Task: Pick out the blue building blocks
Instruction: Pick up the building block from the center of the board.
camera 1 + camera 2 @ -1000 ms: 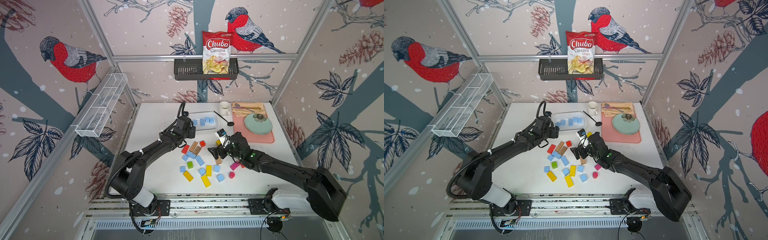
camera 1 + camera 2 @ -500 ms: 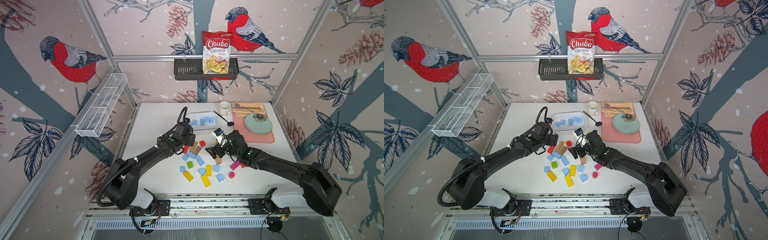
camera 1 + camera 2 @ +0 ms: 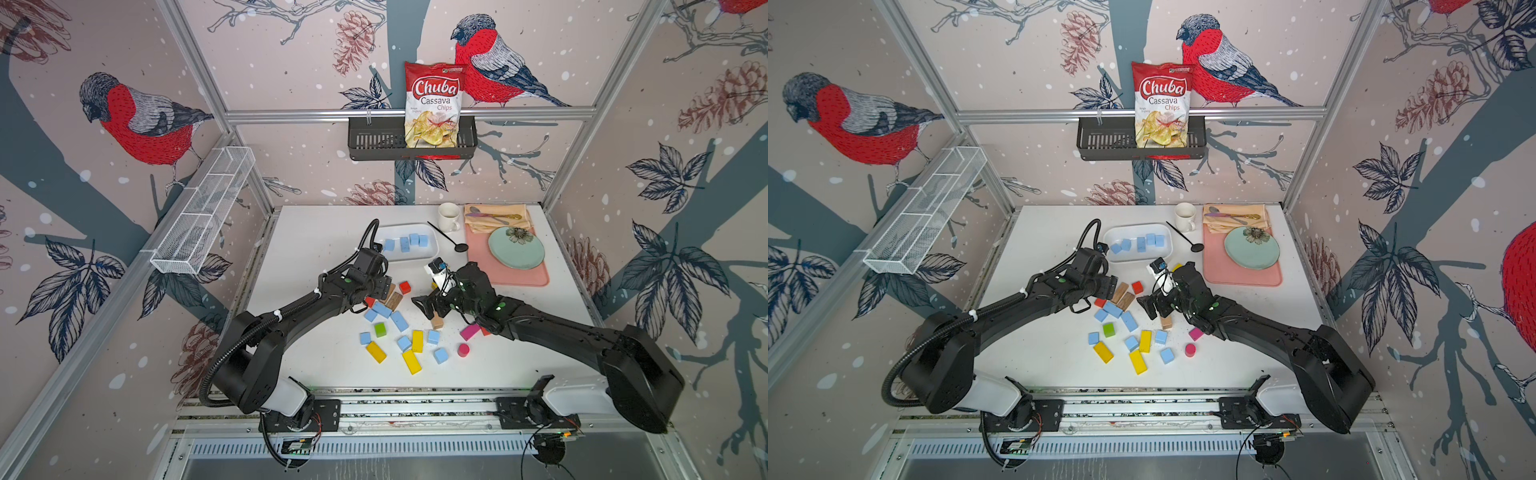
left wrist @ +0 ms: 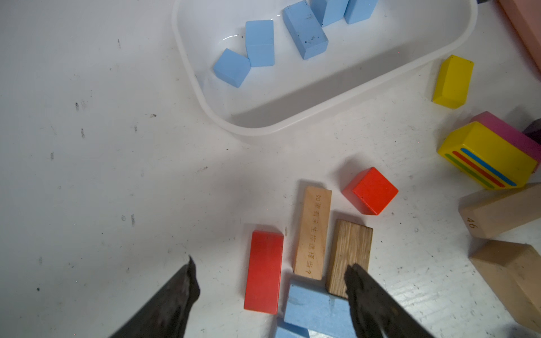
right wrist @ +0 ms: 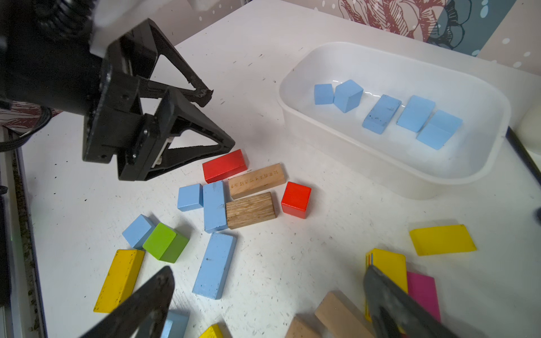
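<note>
Readable text:
- Chips bag (image 3: pixel 434 106), upper centre in both top views (image 3: pixel 1163 104), standing in the black wall basket (image 3: pixel 374 139): "Chuba" in big white script on red, then "Cassava Chips". The small print under it is too small to read.
- Left wrist view: tan block (image 4: pixel 497 213) has "46" on its side.
- Light wood bar (image 4: pixel 313 234), beside the red cube (image 4: pixel 370 190): one engraved line of Chinese characters, also seen from the right wrist (image 5: pixel 256 179). Can't make them out reliably.
- Yellow block (image 4: pixel 487 158): blue, red and green stripes, no text.
</note>
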You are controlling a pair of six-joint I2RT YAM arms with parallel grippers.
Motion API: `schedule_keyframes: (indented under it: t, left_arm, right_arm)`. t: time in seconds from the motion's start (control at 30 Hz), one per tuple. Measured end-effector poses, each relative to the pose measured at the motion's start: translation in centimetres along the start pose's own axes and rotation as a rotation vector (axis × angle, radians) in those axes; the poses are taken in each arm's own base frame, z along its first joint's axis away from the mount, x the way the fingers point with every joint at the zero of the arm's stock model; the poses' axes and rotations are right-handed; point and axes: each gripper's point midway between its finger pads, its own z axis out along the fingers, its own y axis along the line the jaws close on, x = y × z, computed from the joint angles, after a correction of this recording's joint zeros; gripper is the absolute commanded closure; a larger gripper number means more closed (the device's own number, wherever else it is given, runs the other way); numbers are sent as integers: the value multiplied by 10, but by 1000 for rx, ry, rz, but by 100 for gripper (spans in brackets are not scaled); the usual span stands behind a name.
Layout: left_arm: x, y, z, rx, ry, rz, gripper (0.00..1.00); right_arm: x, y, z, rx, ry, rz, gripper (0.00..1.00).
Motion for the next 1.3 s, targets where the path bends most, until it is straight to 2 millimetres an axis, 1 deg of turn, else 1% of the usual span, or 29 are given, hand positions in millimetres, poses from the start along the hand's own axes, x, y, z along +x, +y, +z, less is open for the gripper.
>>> schedule_keyframes:
  t: [0.07,0.37,0.53,0.67,0.77,0.87,0.97,1.2,1.3]
  left_arm:
    - [2,-3,1,11,8,3,8]
    - [17,-14,8,35,61,29,8]
    - [28,-16,13,38,97,41,12]
    - [39,-16,18,35,139,49,15]
    - [49,-18,19,45,178,57,17]
    - [58,-20,18,48,206,65,19]
    - [70,-19,15,46,237,67,21]
    - [99,-18,8,58,299,42,27]
    - [104,-18,8,58,312,32,29]
  right_arm:
    - [0,0,-1,0,-3,0,0]
    - [2,1,-7,1,-9,-1,1]
    - [4,0,-12,8,-19,-2,0]
    - [10,-2,-12,22,-6,2,0]
    - [11,-3,-12,27,-4,4,0]
    - [10,-3,-14,28,-9,3,1]
    - [3,-2,-18,30,-34,0,0]
    - [3,-3,-18,30,-33,0,0]
    - [3,-3,-18,30,-33,0,0]
